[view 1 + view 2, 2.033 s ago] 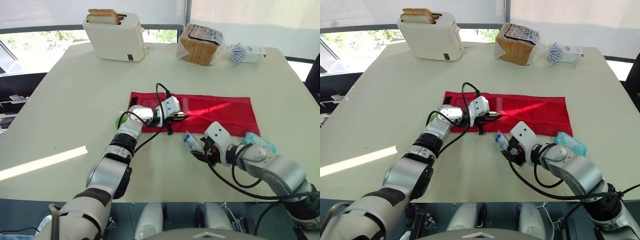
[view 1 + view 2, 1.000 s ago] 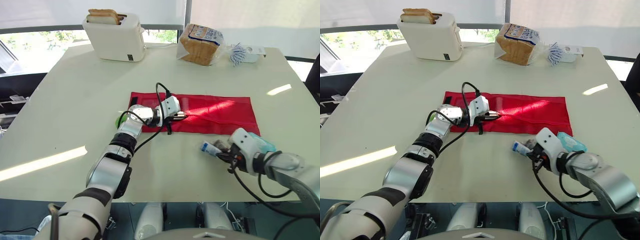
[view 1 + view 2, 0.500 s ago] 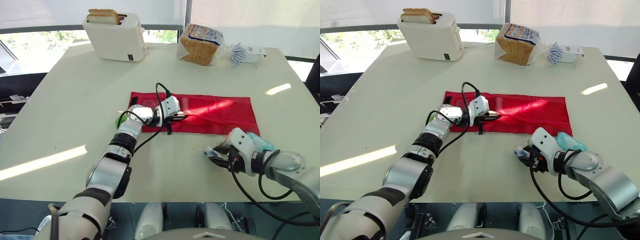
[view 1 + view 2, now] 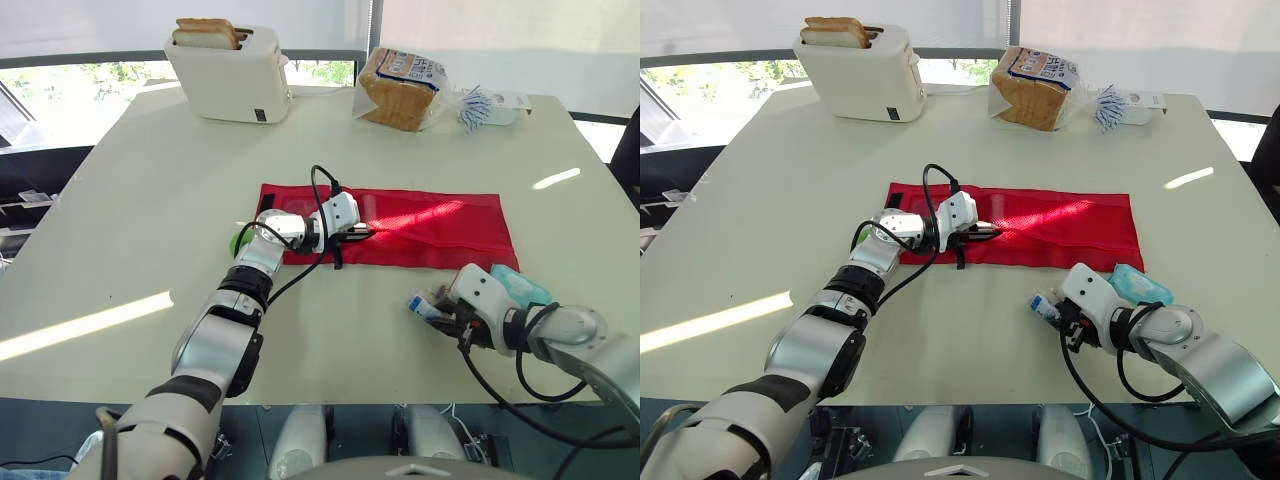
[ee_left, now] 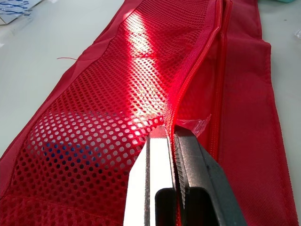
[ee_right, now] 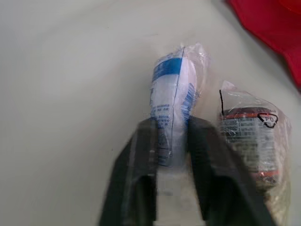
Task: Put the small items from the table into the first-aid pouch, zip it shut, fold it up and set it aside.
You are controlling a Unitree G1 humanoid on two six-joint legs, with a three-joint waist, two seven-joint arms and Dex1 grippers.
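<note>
The red first-aid pouch (image 4: 430,228) lies flat and unfolded at the table's middle, mesh side up. My left gripper (image 4: 362,232) is shut on the pouch's mesh edge (image 5: 188,94) by the zipper, near its left end. In front of the pouch's right part, my right gripper (image 4: 445,310) is closing on a small blue-and-white wrapped packet (image 6: 174,89), low over the table. A second wrapped packet with a red and black label (image 6: 249,127) lies just beside the fingers. A teal packet (image 4: 520,288) rests by the pouch's front right corner.
A white toaster (image 4: 230,70) holding bread stands at the back left. A bag of bread (image 4: 400,88) and a blue-and-white wrapper (image 4: 490,105) sit at the back right. Something small and green (image 4: 240,240) lies beside my left forearm. The table's front edge is close behind my right arm.
My right gripper has moved to the right along the pouch's front edge and is now closing on the blue-and-white packet. The left gripper and the pouch have stayed put.
</note>
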